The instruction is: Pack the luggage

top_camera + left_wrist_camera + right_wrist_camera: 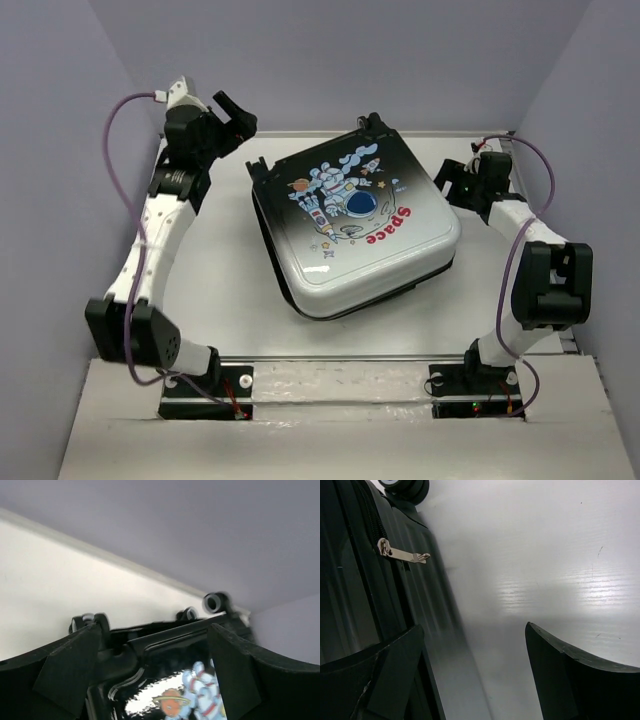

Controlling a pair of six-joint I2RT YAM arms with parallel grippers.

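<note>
Black-white luggage (355, 225) lies shut, left claw (150, 652) and right claw (475, 655) both apart, empty; probably zip-up stage, right needs zipper pull (402, 555).

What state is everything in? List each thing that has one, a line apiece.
luggage: closed, lying flat on the table, astronaut side up.
zipper pull: lying against the luggage's side, not gripped.
left gripper: open, holding nothing, near the luggage's far left corner.
right gripper: open, holding nothing, beside the luggage's zipper side.
</note>
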